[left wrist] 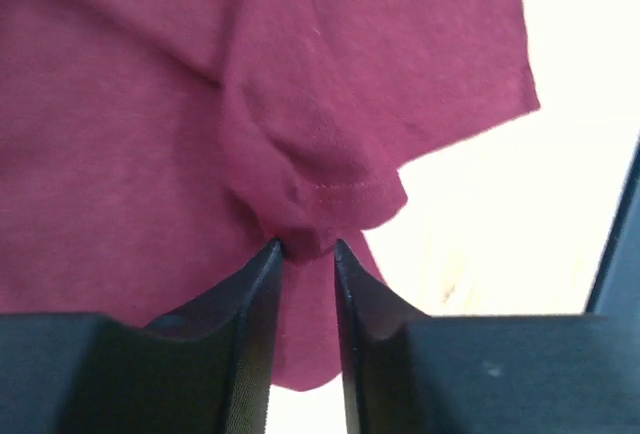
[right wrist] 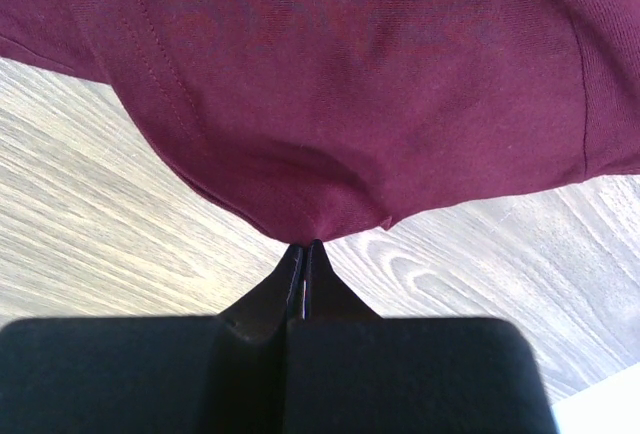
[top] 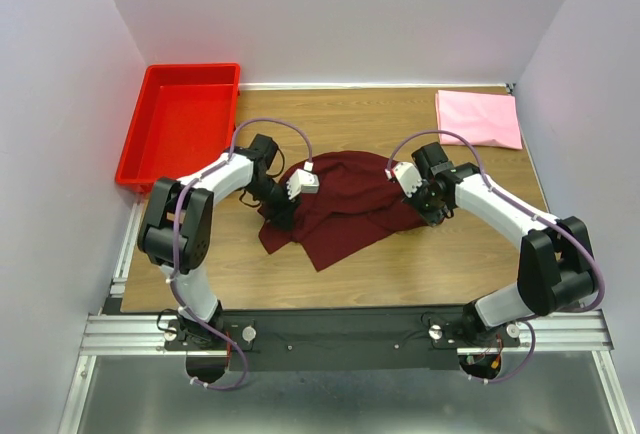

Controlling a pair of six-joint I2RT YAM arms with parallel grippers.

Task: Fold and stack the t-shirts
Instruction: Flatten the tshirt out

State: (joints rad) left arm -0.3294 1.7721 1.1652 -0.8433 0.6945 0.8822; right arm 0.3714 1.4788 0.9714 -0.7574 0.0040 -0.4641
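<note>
Wooden table (top: 440, 254) | maroon shirt (top: 345, 214) lay bunched mid-table, pink shirt (top: 478, 119) folded far-right | left gripper (left wrist: 305, 247) partly open at the maroon cloth, right gripper (right wrist: 303, 247) pinched maroon cloth by the tips | risk: such a thin hold could slip under pull
</note>
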